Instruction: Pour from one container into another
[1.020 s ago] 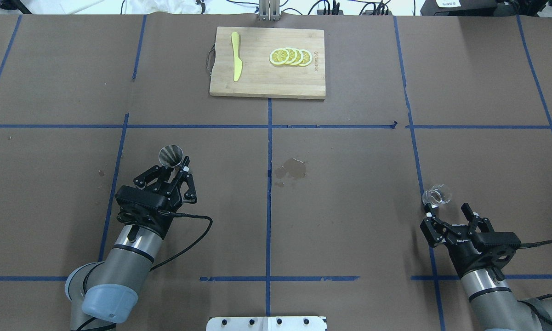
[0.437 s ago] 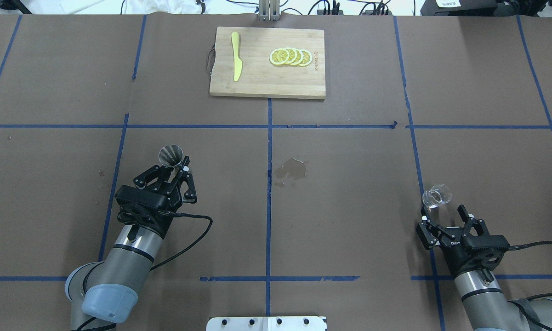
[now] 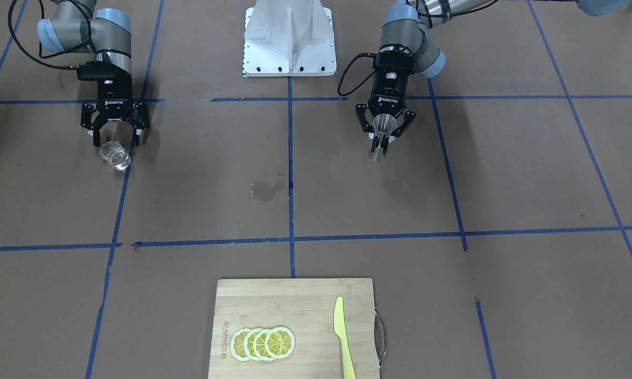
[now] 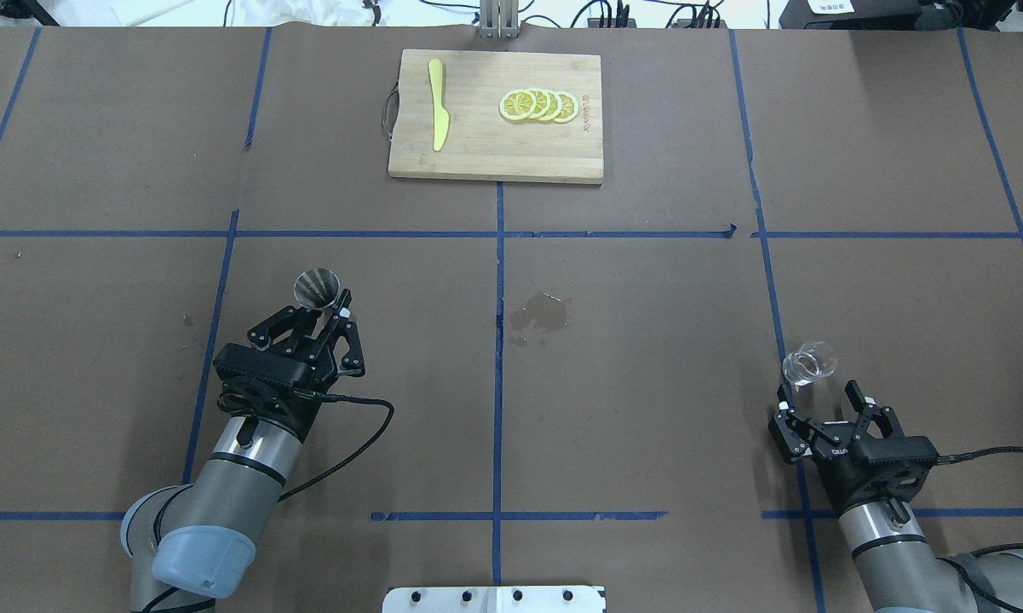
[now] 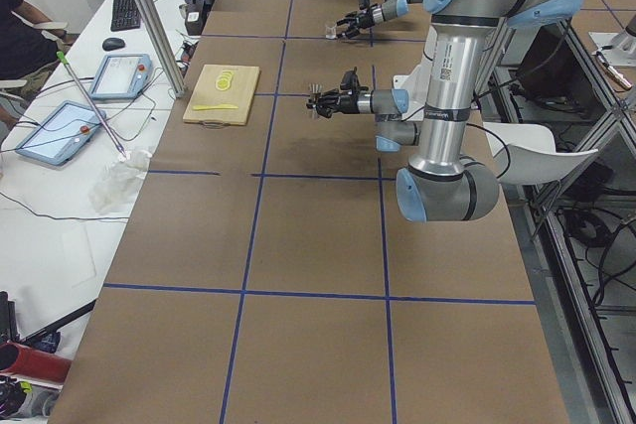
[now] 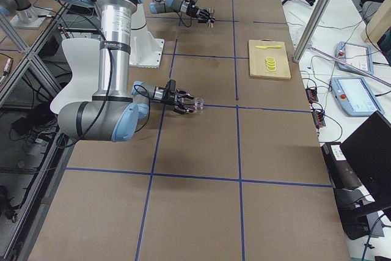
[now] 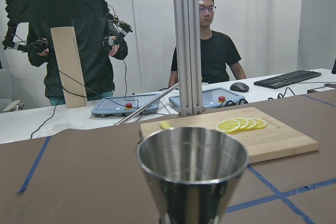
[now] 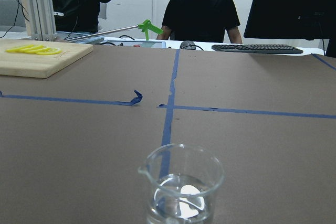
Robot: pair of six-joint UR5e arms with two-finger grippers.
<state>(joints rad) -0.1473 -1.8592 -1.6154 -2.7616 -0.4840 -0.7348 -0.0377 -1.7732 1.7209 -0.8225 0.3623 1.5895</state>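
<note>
we see the left gripper point(image 4: 322, 308) closed narrow on the waist of the steel jigger point(image 4: 316, 287), which is upright on the robot's left side of the table point(image 4: 647, 340). the right gripper point(image 4: 820, 397) is spread wide and holds nothing, fingertips just short of the clear glass measuring cup point(image 4: 809, 364). the cup stands upright on the table beside a blue tape line point(image 4: 771, 289).

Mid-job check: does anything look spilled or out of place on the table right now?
Yes: a dark wet patch lies on the table beside the centre tape line, midway between the two containers. It looks like spilled liquid. The glass cup and jigger are both upright.
</note>
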